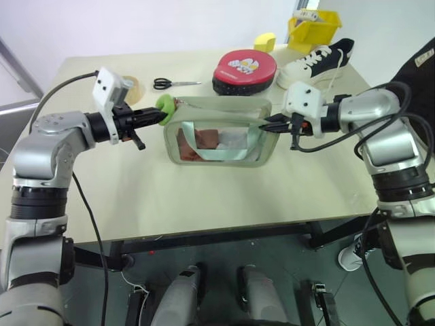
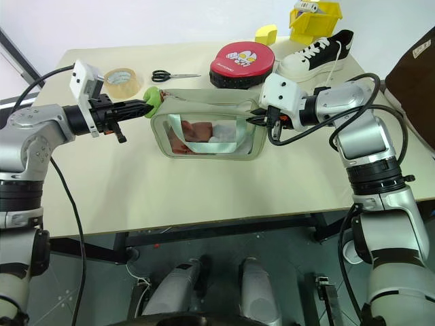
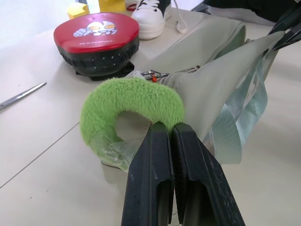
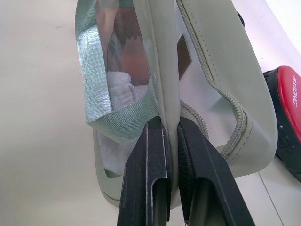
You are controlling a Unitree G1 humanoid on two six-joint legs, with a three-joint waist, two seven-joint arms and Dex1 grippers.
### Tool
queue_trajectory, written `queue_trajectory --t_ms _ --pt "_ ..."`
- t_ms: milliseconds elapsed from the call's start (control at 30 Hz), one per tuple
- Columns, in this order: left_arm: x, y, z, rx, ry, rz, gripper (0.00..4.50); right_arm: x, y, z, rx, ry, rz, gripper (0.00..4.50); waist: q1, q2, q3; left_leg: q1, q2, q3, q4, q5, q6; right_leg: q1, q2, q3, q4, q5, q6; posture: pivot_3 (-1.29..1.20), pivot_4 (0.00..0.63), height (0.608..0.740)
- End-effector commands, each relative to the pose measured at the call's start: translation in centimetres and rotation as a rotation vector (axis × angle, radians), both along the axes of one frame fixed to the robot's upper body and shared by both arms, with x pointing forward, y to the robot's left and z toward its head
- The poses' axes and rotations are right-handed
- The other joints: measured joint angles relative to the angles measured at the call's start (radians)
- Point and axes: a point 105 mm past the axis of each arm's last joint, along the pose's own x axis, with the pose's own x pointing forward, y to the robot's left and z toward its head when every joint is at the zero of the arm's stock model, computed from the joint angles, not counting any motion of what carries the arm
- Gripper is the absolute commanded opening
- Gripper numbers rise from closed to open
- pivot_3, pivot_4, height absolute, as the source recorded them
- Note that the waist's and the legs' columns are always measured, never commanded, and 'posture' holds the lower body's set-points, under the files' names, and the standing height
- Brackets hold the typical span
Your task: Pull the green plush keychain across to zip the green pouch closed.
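The green pouch (image 1: 217,139) stands mid-table with its clear front panel facing me and folded items inside. At its left top corner, on the zipper end, sits the green plush keychain (image 1: 165,104), a fuzzy lime ring (image 3: 131,101). My left gripper (image 1: 155,117) reaches in from the left and is shut on the ring's lower edge (image 3: 170,128). My right gripper (image 1: 266,125) comes from the right and is shut on the pouch's right end, with a fold of its fabric (image 4: 164,84) pinched between the fingers (image 4: 146,160).
Behind the pouch lie a round red pad (image 1: 245,69), black scissors (image 1: 175,83) and a tan tape roll (image 2: 122,80). A black-and-white sneaker (image 1: 316,60), a yellow bin (image 1: 314,27) and a yellow block (image 1: 265,42) sit at the back right. The table's front edge (image 1: 204,234) is near.
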Motion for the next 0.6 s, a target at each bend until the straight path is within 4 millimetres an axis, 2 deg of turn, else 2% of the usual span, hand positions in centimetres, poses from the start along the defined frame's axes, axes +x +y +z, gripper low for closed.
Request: queue_trajectory --t_ms 33,100,233,367,467,567,600 --pt "-0.3 0.0 4.0 -0.065 -0.121 -0.007 0.03 0.0 0.0 1.6 0.001 -0.058 0.002 0.00 0.001 0.000 0.000 0.000 0.000 0.000 0.000 0.000 0.000 0.000 0.000 0.000 0.000 0.000 0.000 0.00 0.150 0.740" --pt "-0.4 -0.7 4.6 -0.077 -0.135 -0.034 0.03 -0.1 0.0 1.6 0.001 -0.059 0.003 0.00 0.000 0.000 0.000 0.000 0.000 0.000 0.000 0.000 0.000 0.000 0.000 -0.001 0.000 0.000 0.000 0.00 0.150 0.740" --pt "-0.8 -3.5 4.9 -0.071 -0.147 -0.122 0.03 0.0 0.1 1.6 0.003 -0.060 0.009 0.00 0.001 0.000 0.000 0.000 0.000 0.000 0.000 0.000 0.000 0.000 0.000 -0.001 0.000 0.000 0.000 0.00 0.150 0.740" --pt "-0.6 -5.8 2.4 0.095 -0.172 -0.167 0.03 0.0 0.4 1.5 0.007 -0.059 0.014 0.00 0.000 0.000 0.000 0.000 0.000 0.000 0.000 0.000 0.000 0.001 0.000 -0.001 0.000 0.000 0.000 0.00 0.150 0.740" --pt "-0.2 -6.4 0.9 0.197 -0.209 -0.178 0.03 0.0 0.5 1.5 0.008 -0.060 0.015 0.00 0.001 0.000 0.000 0.000 0.000 0.000 0.000 0.000 0.000 0.001 0.000 0.000 0.000 0.000 0.000 0.00 0.150 0.740" --pt "0.1 -6.4 1.4 0.195 -0.239 -0.173 0.86 0.0 0.4 1.5 0.007 -0.062 0.013 0.00 0.001 0.000 0.000 0.000 0.000 0.000 0.000 0.000 0.000 0.001 0.000 0.000 0.000 0.000 0.000 0.00 0.150 0.740" --pt "0.2 -6.3 1.8 0.190 -0.247 -0.171 1.36 0.0 0.4 1.5 0.007 -0.063 0.011 0.00 0.001 0.000 0.000 0.000 0.000 0.000 0.000 0.000 0.000 0.001 0.000 0.000 0.000 0.000 0.000 0.00 0.150 0.740"
